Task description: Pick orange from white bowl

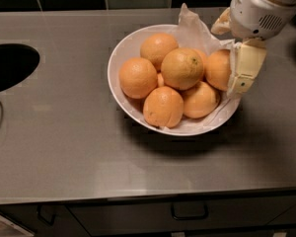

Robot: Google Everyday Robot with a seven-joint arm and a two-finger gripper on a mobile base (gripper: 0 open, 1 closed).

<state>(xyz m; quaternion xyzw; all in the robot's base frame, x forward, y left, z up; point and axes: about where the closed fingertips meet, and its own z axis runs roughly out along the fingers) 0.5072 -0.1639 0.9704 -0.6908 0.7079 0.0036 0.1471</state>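
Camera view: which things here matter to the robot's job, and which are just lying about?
In the job: orange at the bowl's right side; white bowl; gripper, at the bowl's right rim beside that orange.
Just there: other oranges, paper lining, counter, dark opening, drawer handle.

White bowl (119, 58), paper-lined, on grey counter (64, 137), heaped with fruit (182, 68). Orange (218, 69) at right side of heap, just beside gripper (240, 82), low over bowl's right rim. Dark opening (10, 65) in counter at far left. Drawer handle (189, 213) below front edge.
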